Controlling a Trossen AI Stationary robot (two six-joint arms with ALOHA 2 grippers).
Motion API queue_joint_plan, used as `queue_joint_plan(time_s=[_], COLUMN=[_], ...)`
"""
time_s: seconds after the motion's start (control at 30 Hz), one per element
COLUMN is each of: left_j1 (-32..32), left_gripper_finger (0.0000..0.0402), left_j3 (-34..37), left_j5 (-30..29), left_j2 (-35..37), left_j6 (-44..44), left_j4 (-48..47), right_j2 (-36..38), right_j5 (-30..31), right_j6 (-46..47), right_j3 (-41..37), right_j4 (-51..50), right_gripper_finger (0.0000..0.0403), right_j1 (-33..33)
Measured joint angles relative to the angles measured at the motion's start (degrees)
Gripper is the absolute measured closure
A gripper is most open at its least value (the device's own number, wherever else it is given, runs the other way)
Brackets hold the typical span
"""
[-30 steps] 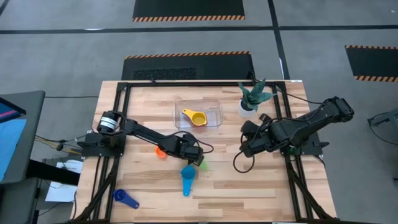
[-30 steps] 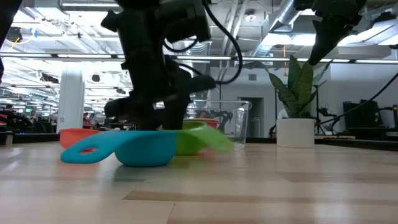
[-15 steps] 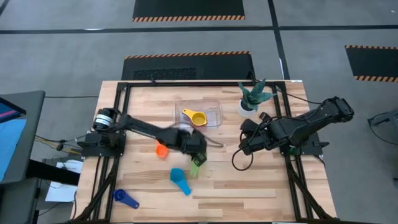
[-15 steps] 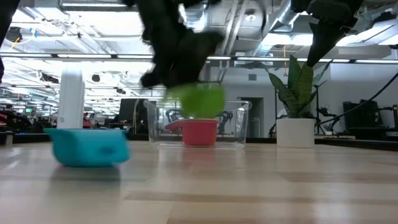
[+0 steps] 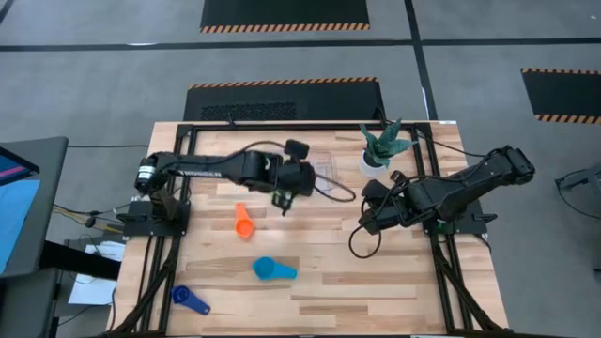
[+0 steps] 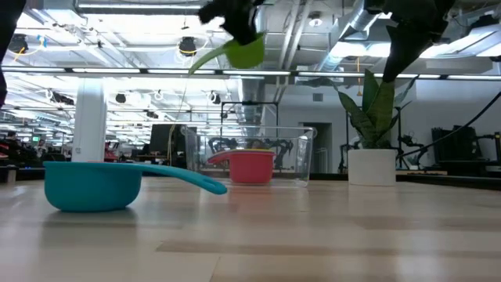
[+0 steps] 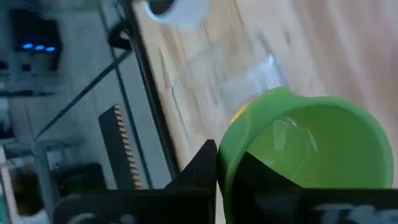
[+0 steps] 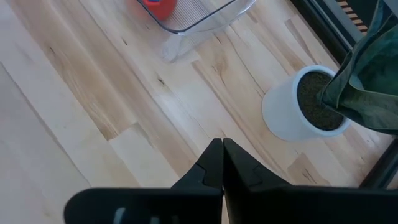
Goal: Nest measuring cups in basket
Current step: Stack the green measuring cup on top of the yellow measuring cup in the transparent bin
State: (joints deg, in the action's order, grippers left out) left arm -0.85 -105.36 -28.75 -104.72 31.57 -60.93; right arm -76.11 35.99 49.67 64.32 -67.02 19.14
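**Desk:** What have you got on screen?

**Me:** In the high view the wooden table [image 5: 376, 282] fills the middle of the frame. The left arm reaches across from the left edge toward the centre, and the right arm waits at centre right.

**Desk:** And the grippers?

**Me:** My left gripper [image 5: 282, 195] is clamped on the green cup [image 6: 246, 53]. It holds the cup well clear of the table, at the top centre of the low view. From overhead, that gripper sits at the basket's [image 6: 250, 157] lower left edge. The right gripper [image 8: 222, 146] has its fingers pressed together with nothing between them, hanging over bare wood right of centre.

**Desk:** Where's the basket?

**Me:** Upper centre of the table in the high view, partly under my left arm. The white plant pot [image 5: 373, 161] stands just to its right. I can see the red cup [image 6: 250, 166] inside the basket.

**Desk:** Loose cups?

**Me:** Three on the table. The teal cup [image 5: 272, 269] is below centre, the orange cup [image 5: 242, 222] is left of centre, and the dark blue cup [image 5: 191, 299] is at the lower left, well apart from the others.
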Motion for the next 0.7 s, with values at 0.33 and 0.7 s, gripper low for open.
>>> queue_joint_plan(time_s=[0.33,0.7], left_j1=[12.54,14.31], left_gripper_finger=[0.0401,0.0401], left_j3=[3.52,3.67], left_j5=[15.60,25.38], left_j2=[-2.38,-8.81], left_j6=[19.79,36.68], left_j4=[2.40,7.83], right_j2=[-0.01,0.02], right_j5=[-0.08,-0.09], right_j6=[2.81,2.99], right_j3=[0.02,0.02], right_j4=[0.13,0.02], right_gripper_finger=[0.0384,0.0382], right_j1=[-0.04,-0.04])
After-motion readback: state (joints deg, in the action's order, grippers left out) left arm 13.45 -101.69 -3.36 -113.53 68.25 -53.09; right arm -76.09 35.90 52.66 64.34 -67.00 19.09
